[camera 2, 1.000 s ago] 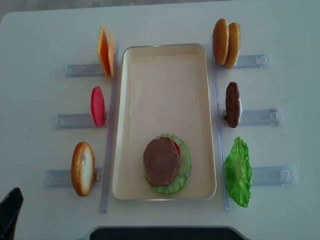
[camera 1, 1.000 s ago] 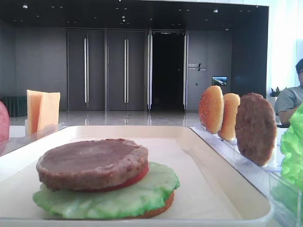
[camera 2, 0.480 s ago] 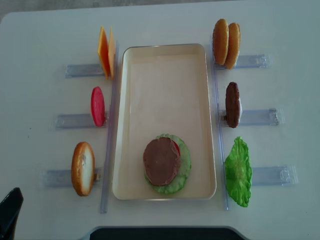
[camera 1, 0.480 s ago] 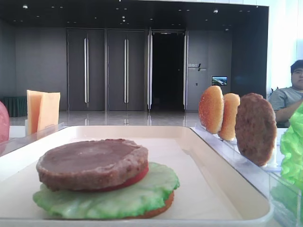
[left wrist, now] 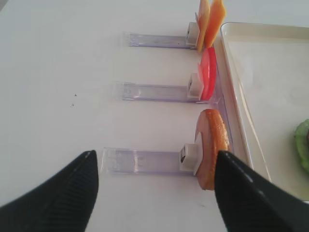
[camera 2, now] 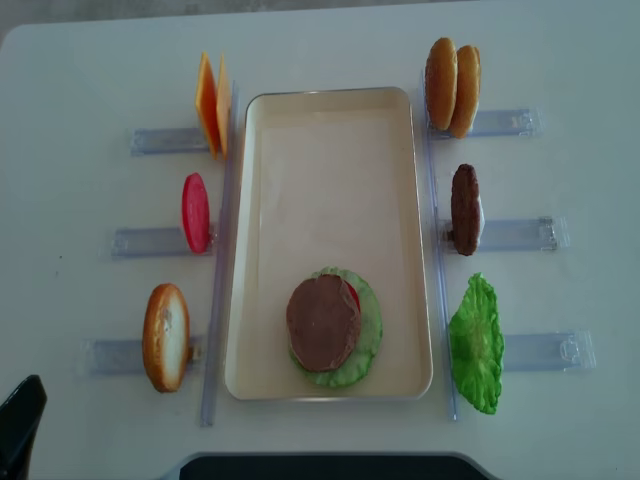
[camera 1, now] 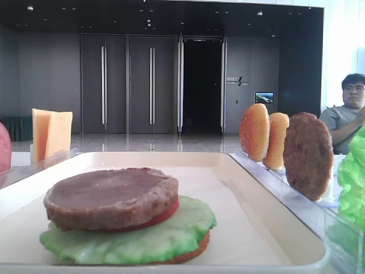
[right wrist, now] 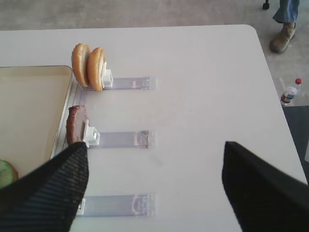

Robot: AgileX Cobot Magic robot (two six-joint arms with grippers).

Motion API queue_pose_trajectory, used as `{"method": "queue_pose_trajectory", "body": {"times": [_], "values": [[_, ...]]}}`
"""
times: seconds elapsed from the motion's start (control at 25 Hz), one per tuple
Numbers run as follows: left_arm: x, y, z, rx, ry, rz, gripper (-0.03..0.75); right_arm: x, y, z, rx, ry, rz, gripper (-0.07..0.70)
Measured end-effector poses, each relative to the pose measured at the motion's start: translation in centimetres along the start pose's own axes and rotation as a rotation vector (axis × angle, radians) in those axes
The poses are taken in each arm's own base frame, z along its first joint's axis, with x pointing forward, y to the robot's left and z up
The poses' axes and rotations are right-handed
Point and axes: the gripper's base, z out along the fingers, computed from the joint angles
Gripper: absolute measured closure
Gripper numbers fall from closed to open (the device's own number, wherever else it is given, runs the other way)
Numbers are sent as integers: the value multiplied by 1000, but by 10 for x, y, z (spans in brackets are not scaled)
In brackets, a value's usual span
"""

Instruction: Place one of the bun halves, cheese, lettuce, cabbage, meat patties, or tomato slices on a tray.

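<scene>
The tray [camera 2: 330,130] sat in the middle of the white table [camera 2: 80,60]; near its close end lay a little stack; a bun half [camera 1: 191,255] was at the bottom, then a green lettuce leaf [camera 2: 370,330], then a red tomato slice [camera 1: 162,216], and the greyish-brown meat patty [camera 2: 323,322] lay flat on top.

On the left of the tray, clear holders [camera 2: 150,240] stood in a row; the far one held the cheese slices [camera 2: 211,104] on edge; the middle one held another tomato slice [camera 2: 195,212] on edge; the near one held a bun half [camera 2: 165,336] on edge.

On the right, the far holder held two bun halves [camera 2: 452,86] side by side, touching; the middle one held the darker patty [camera 2: 465,208] on edge; a loose lettuce leaf [camera 2: 477,343] stood by the near one.

The left gripper [left wrist: 154,193] hung above the table, left of the tray, near the lone bun half; its two black fingers stood wide apart and held nothing; in the top view only a dark tip [camera 2: 20,435] showed at the near left corner.

The right gripper [right wrist: 154,179] hung above the table, right of the tray, short of the near holder; its fingers also stood wide apart and held nothing.

A man [camera 1: 349,111] sat far off on the right in the low view.
</scene>
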Motion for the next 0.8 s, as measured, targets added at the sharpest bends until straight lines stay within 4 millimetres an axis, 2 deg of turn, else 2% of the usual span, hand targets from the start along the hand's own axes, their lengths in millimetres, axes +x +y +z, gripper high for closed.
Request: {"method": "queue_pose_trajectory", "body": {"times": [0.2, 0.48, 0.6, 0.8], "values": [[0, 0, 0, -1, 0, -4, 142, 39, -2, -18, -4, -88, 1, 90], [0, 0, 0, -1, 0, -4, 142, 84, -4, -32, -9, -200, 1, 90], [0, 0, 0, -1, 0, -5, 142, 97, -4, -34, -11, -233, 4, 90], [0, 0, 0, -1, 0, -5, 142, 102, -5, -27, -10, -212, 5, 90]]}}
